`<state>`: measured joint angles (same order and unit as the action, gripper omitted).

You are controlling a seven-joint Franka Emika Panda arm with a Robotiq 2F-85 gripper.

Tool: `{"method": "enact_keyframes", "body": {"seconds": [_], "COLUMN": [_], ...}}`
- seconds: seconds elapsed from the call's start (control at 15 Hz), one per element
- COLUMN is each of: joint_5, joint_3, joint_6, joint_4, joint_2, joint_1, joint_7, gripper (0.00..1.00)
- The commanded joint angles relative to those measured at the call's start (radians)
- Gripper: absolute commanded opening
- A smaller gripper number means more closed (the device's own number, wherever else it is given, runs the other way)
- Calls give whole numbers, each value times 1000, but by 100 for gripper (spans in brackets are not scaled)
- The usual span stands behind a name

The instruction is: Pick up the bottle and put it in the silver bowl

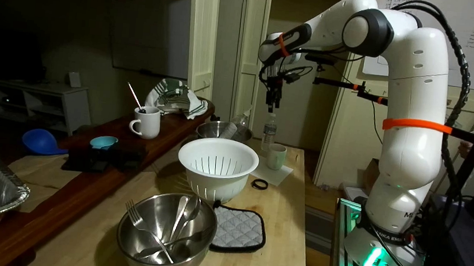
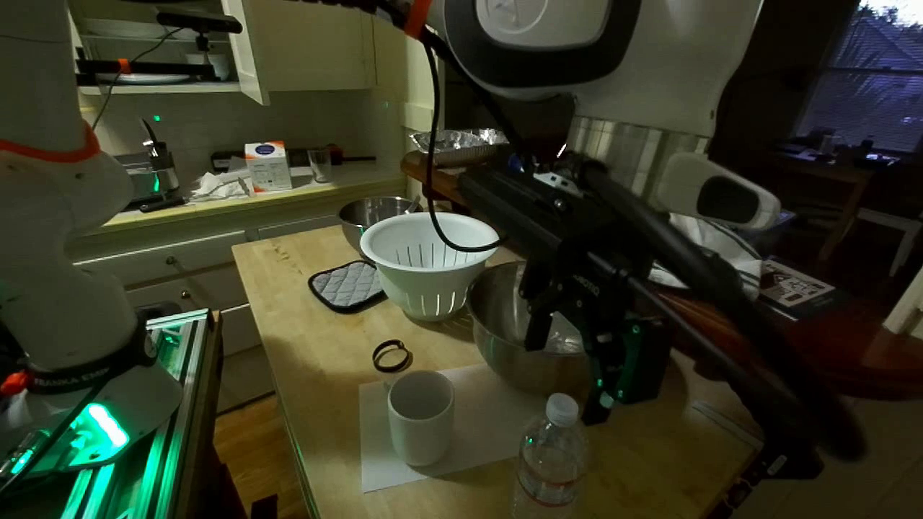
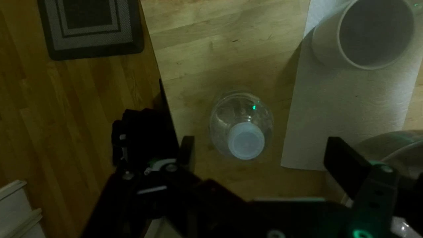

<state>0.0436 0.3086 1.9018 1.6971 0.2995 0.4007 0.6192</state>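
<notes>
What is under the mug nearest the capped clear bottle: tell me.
A white sheet, flat on the wooden table, runs under the mug. The patch directly beneath the mug is covered, so whether anything else lies there cannot be seen.

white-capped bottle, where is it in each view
In an exterior view: bottle just right of centre, below the claw.
In an exterior view: bottle right of centre, cut off by the bottom edge.
In the wrist view: bottle near the middle, seen from above.
Landmark in all views: the mug on the white sheet.
</notes>
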Motion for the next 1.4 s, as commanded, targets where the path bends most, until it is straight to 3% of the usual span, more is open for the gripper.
{"method": "enact_keyframes", "body": {"seconds": [0.0,0.4,0.73,0.87,1.33], "joint_5": [-11,-11,-19,-19,-12], "joint_3": [-24,-31,-37,-40,-50], "joint_6": [21,15,13,9,9], "joint_4": [-8,-17,-41,-52,-66], "joint_2": [28,48,72,82,100], "joint_1": [24,37,48,53,56], "joint_7": [16,8,14,13,9], "gripper": [100,99,85,86,72]}}
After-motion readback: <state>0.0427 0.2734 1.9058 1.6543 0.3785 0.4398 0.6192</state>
